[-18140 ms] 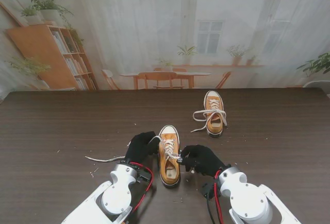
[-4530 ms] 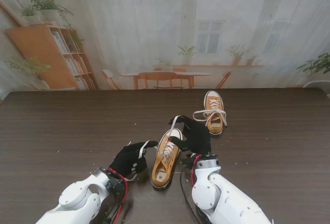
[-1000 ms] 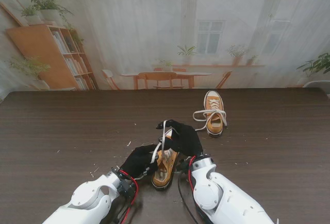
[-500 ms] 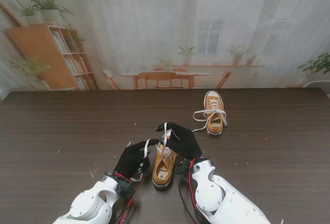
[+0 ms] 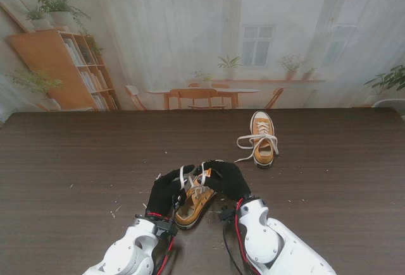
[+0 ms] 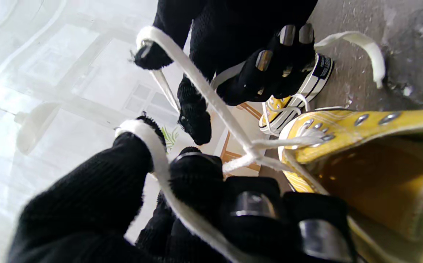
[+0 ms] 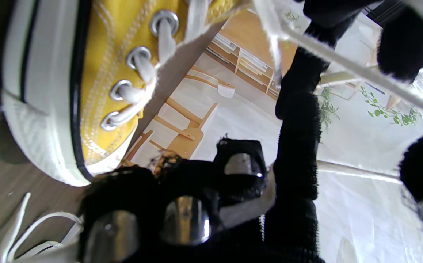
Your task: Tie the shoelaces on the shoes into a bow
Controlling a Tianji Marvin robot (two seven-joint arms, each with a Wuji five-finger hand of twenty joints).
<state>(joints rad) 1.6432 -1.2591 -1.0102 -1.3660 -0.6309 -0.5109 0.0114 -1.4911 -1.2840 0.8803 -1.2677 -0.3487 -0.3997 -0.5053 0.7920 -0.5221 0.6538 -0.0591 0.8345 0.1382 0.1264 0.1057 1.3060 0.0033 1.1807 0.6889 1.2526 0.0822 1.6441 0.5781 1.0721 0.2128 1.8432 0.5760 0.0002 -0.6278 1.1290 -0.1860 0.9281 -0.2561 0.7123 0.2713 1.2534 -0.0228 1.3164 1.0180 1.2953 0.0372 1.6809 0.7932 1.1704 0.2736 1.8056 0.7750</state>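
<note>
The near yellow sneaker lies tilted between my two black-gloved hands. My left hand is shut on one white lace end, which runs over its fingers. My right hand pinches the other end, and its fingertips show in the left wrist view. The two laces cross just above the eyelets and are pulled taut. In the right wrist view the sneaker's side and eyelets show close by, with a taut lace running past. The second yellow sneaker stands farther away to the right, its laces tied in a bow.
The dark wood table carries small light scraps to my left. A loose lace end lies on the table beside the far sneaker. A printed room backdrop stands behind the table.
Both hands have closed in over the near sneaker, bringing the lace ends together and crossing them. The sneaker has shifted slightly left and tilted.
</note>
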